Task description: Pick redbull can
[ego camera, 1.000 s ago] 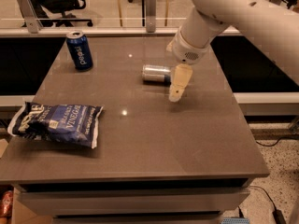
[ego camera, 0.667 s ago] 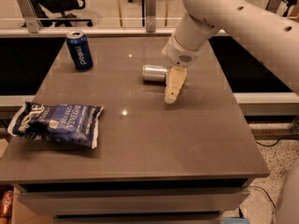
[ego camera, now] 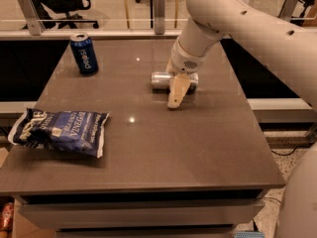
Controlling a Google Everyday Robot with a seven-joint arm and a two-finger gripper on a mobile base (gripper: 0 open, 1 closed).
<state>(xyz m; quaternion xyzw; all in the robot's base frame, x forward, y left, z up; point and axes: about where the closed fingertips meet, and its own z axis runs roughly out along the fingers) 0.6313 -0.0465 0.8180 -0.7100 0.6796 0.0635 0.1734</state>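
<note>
The redbull can [ego camera: 162, 80] is slim and silver and lies on its side at the back middle of the brown table [ego camera: 198, 148]. My gripper [ego camera: 178, 87] hangs from the white arm and points down, right at the can's right half. Its tan tip reaches the tabletop just in front of the can and covers the can's right part. I cannot see whether it grips the can.
A dark blue Pepsi can [ego camera: 84, 53] stands upright at the back left. A blue chip bag [ego camera: 62, 131] lies at the left front edge. A rail with metal posts [ego camera: 158, 6] runs behind the table. The white arm spans the right side.
My gripper has moved left and slightly back toward the lying can and now overlaps its right part. The can has shifted slightly toward the front; the Pepsi can and the bag have not moved.
</note>
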